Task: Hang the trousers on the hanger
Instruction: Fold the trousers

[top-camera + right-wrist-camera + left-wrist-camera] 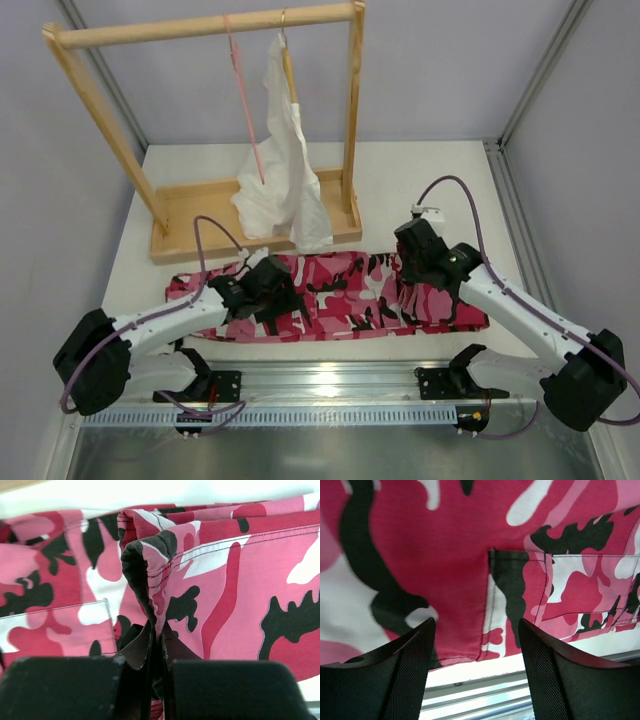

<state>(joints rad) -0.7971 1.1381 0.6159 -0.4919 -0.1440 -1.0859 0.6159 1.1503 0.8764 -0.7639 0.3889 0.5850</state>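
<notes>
Across the table (400, 190) front, the trousers (340, 290) lie flat, long axis left-right. Your right gripper (160, 652) pinches a raised fold at its end; your left gripper (476, 645) hovers, fingers spread, over the near edge. Pink hanger (245, 110) hangs behind, well apart.

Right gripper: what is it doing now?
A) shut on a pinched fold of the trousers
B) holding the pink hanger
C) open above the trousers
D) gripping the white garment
A: the right wrist view shows the right gripper closed on a raised fold of the trousers, while the hanger hangs untouched on the rail.
</notes>
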